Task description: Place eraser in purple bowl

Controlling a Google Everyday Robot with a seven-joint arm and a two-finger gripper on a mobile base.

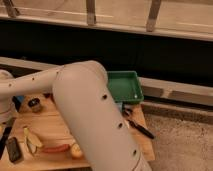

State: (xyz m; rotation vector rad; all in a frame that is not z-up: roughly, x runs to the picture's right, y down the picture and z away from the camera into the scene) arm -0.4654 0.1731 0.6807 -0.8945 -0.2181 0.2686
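Note:
The eraser (13, 149) is a small flat black block lying on the wooden table (50, 127) at the front left, just left of a banana peel (31, 140). My gripper (5, 134) shows only as a dark part at the left edge of the camera view, just above and left of the eraser. My big white arm (85, 115) crosses the middle of the view and covers much of the table. The purple bowl is hidden or out of view.
A sausage (54, 148) and a small yellowish fruit (76, 150) lie at the front edge. A small dark jar (35, 105) stands further back. A green tray (122, 86) sits at the back right, with a black tool (140, 128) in front of it. Speckled floor lies to the right.

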